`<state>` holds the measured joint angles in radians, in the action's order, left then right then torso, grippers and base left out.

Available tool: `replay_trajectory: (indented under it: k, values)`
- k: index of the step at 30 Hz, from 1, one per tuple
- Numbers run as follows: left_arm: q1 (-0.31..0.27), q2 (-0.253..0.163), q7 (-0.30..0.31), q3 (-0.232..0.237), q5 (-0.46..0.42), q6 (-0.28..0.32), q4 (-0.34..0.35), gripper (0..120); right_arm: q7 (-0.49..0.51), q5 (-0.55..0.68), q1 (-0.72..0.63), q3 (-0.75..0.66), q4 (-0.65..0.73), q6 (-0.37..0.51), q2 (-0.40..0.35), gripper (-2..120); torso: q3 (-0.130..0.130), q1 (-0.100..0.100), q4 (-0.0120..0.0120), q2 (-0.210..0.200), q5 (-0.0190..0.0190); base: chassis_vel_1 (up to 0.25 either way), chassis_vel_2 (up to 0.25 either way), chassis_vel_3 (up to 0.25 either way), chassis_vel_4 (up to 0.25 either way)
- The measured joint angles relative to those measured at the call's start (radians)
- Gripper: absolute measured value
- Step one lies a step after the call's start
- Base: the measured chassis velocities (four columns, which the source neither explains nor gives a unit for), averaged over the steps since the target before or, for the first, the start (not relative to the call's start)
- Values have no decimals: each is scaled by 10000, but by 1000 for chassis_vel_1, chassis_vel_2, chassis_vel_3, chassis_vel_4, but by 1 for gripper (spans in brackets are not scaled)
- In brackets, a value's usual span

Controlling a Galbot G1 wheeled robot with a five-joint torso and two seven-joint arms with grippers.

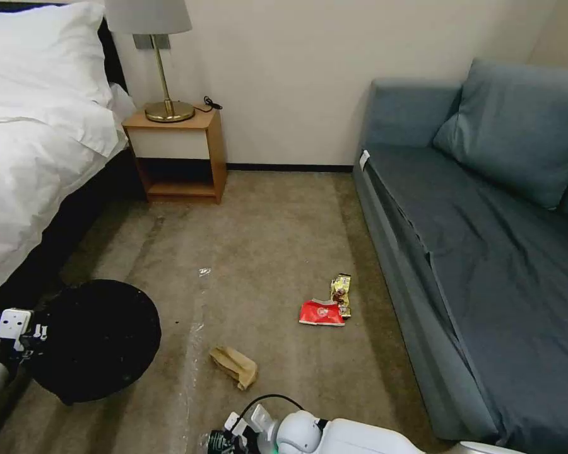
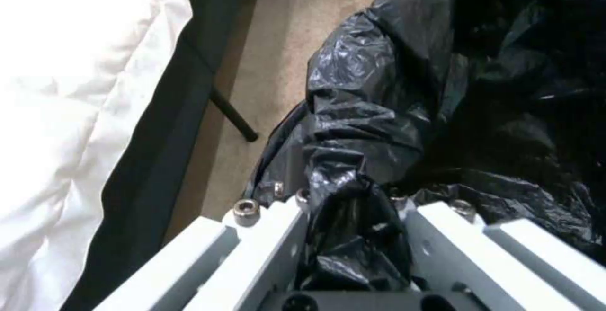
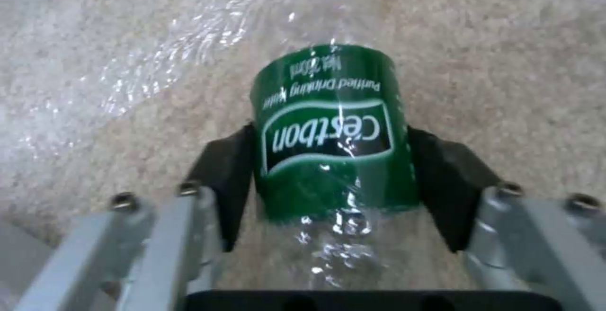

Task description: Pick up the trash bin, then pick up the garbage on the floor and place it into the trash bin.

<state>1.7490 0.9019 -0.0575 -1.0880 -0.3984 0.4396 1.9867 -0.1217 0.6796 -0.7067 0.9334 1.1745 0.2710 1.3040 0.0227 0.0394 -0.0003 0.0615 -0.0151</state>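
While the left tool [image 2: 353,235] pinches the trash bin [image 1: 98,340] rim beside the bed [image 1: 31,164], keeping it ready, the right tool [image 3: 334,178] closes around the bottle [image 3: 331,131].

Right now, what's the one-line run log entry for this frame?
left gripper: shut on trash bin rim | right gripper: closing on bottle | paper bag, red packet, gold wrapper: on floor

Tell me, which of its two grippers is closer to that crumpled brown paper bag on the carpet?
The right gripper: it sits just below the brown paper bag, closing around a bottle. The left gripper is farther off, clamped on the trash bin beside the bed.
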Motion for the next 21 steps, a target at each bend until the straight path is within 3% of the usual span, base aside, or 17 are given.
replay_trajectory:
  k: [5,11,14,21]
  values:
    - [80,30,-7,-65,-34,-2,89,1,-85,-9,-22,56,62,-88,-8,31,0,0,-2,0,-3,0,0,0,0]
    - [194,104,-8,-116,-31,-2,184,1,-43,-11,38,-6,395,-51,-123,19,-1,0,0,0,-3,0,0,0,0]
    - [214,107,-9,-116,-28,-1,196,1,-5,-9,62,-54,577,-2,-202,17,0,0,0,1,-2,0,0,0,0]
    - [460,107,-10,-241,-31,1,394,1,381,154,395,-582,2890,759,-1366,17,-1,1,1,0,1,0,0,0,0]
